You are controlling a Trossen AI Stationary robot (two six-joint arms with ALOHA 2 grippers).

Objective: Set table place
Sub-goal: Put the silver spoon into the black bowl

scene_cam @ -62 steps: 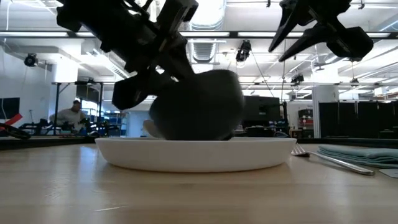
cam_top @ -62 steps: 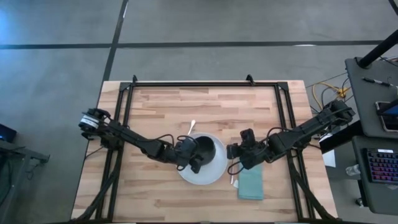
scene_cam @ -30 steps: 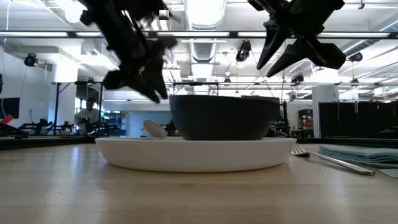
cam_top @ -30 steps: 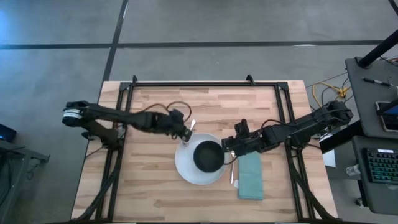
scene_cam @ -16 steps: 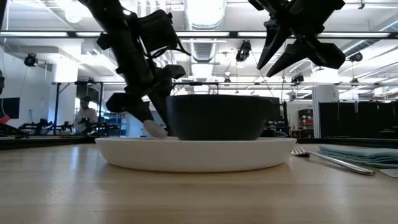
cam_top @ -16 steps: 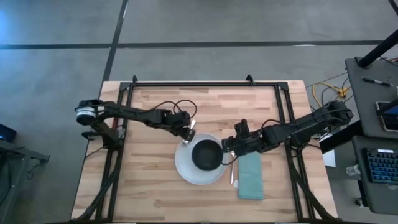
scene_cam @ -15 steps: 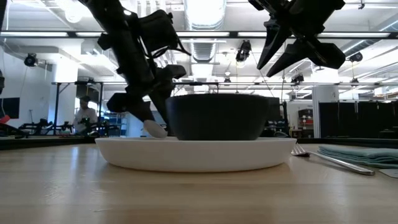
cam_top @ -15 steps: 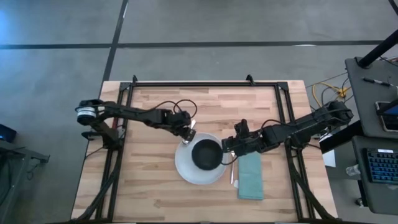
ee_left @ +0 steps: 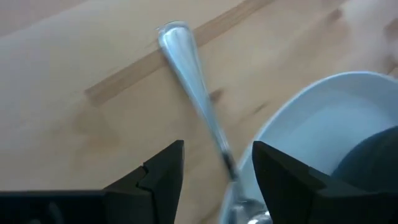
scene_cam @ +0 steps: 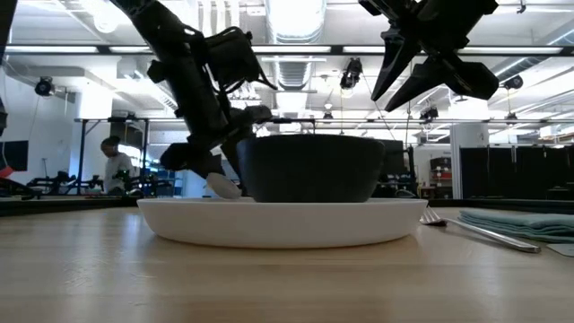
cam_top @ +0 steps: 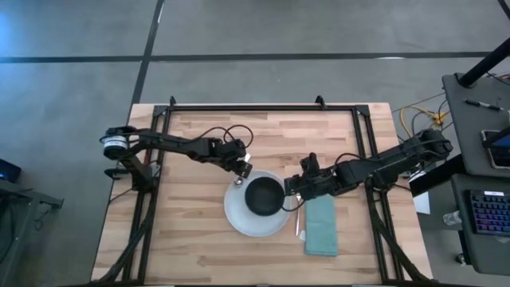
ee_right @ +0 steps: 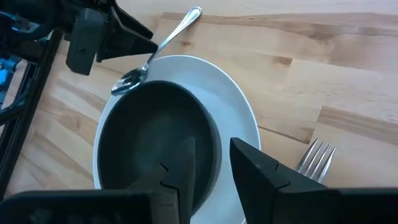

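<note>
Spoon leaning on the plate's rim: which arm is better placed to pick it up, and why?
Left. Its open tool already straddles the spoon; the right tool hovers across the bowl, near the fork.

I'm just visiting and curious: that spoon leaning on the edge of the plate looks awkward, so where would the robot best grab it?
Probably by the handle. The spoon lies with its bowl propped on the rim of the plate and its thin handle running out over the bare table. The open left gripper already straddles the handle from above, so closing across that narrow part, clear of the bowl, seems best.
</note>
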